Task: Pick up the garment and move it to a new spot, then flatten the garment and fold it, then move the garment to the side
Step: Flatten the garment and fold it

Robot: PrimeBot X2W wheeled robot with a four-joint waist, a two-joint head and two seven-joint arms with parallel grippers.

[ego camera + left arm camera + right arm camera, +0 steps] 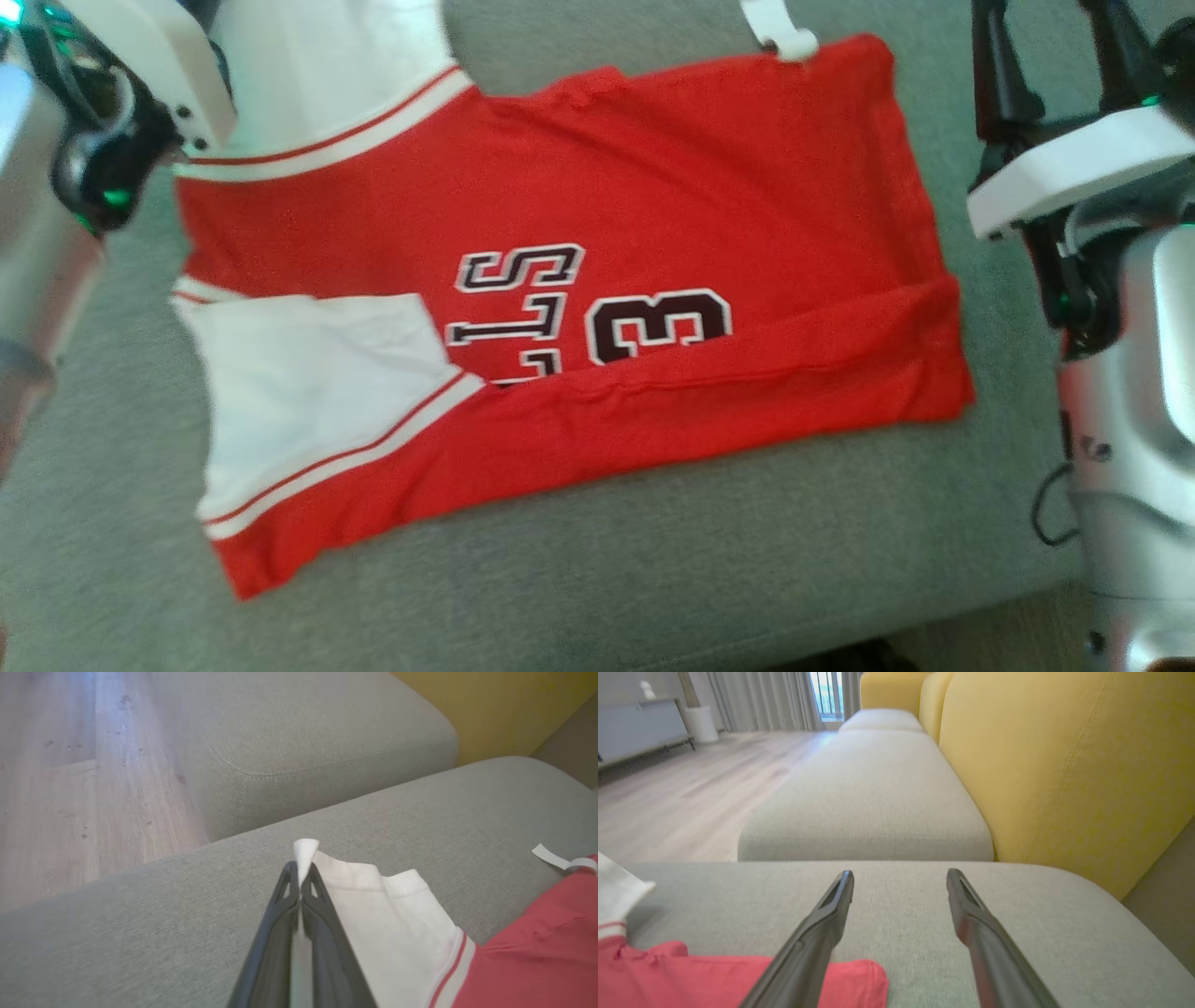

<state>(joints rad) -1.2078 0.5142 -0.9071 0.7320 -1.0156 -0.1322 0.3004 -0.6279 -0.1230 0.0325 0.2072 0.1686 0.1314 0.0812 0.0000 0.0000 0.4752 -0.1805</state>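
The garment (709,187) is a red jersey with white sleeves and dark lettering, lying partly folded on a grey sofa cushion (653,560). In the left wrist view my left gripper (300,868) is shut on the edge of its white sleeve (387,914), with a tip of white cloth poking out past the fingertips. In the right wrist view my right gripper (900,877) is open over the bare cushion, and the red hem (668,975) lies under its left finger. My right arm (1074,177) sits just past the garment's right edge.
A white tag (780,33) sticks out at the garment's far edge. A second grey cushion (868,793) adjoins this one, with the yellow backrest (1064,765) behind it. Wooden floor (70,788) lies beyond the cushion's edge.
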